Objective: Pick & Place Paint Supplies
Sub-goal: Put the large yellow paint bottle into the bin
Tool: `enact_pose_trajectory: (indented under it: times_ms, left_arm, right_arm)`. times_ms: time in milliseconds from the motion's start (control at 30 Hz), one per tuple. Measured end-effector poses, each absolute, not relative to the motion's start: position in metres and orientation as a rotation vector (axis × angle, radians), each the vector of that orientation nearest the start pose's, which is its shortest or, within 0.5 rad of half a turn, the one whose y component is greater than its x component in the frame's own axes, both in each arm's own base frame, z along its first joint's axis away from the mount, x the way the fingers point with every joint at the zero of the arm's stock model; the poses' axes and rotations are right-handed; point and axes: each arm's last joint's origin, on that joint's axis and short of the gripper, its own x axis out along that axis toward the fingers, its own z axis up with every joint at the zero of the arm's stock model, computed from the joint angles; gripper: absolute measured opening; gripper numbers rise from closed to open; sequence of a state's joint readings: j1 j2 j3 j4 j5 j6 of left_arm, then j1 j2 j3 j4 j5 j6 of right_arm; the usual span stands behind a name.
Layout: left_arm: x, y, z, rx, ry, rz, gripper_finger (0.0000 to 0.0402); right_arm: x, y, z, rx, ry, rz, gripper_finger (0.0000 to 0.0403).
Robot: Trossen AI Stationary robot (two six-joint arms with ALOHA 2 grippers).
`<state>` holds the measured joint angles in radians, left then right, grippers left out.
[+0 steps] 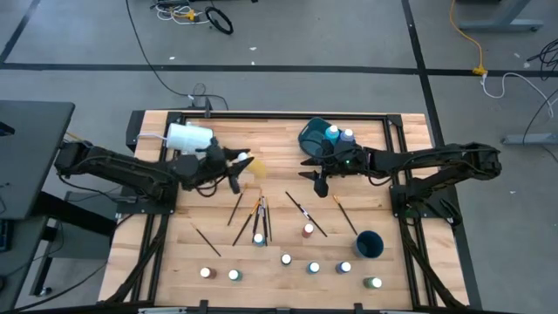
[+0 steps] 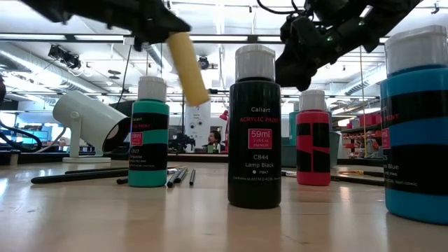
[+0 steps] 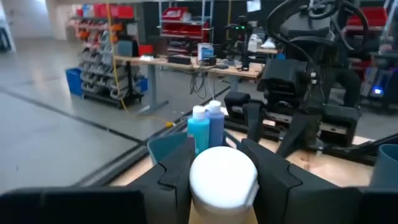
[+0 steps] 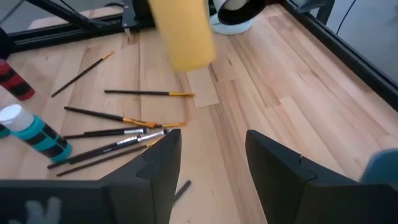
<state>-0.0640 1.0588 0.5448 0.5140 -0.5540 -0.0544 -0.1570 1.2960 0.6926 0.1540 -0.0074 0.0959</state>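
Left pincer [image 1: 237, 167] is clamped on the yellow bottle [image 1: 248, 167] — lifted clear of the bench [image 1: 279, 139], tilted. Right pincer [image 1: 316, 180] hangs nearby above the bench, fingers apart — nothing in it.

My two arms are dark, almost black, built of long slim links with thicker rounded joints, each rising from a dark base at a side edge of the table. My left gripper [image 3: 224, 171] has two broad, flat, matte black fingers with angular stepped edges. My right gripper [image 4: 208, 158] has the same kind of dark, blunt, slab-like fingers. A small green light glows on my right wrist, and dark cables run along it.
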Motion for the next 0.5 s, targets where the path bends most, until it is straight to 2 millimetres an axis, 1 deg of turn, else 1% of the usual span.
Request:
enact_pose_trajectory:
  times_ms: [100,267,400,500]
  left_arm:
    - [0.242,0.007,0.270,-0.008,0.018,0.473,0.0126]
    - [0.274,0.015,0.274,-0.027,0.037,0.400,0.0126]
    - [0.296,0.017,0.270,-0.039,0.069,0.317,0.0124]
    - [0.309,0.017,0.268,-0.030,0.084,0.310,0.0129]
  right_arm:
    - [0.263,-0.041,0.231,0.133,0.440,-0.169,0.0183]
    - [0.264,-0.037,0.234,0.128,0.419,-0.151,0.0183]
    - [0.266,-0.029,0.233,0.107,0.419,-0.117,0.0183]
    - [0.269,-0.021,0.235,0.064,0.390,-0.110,0.0183]
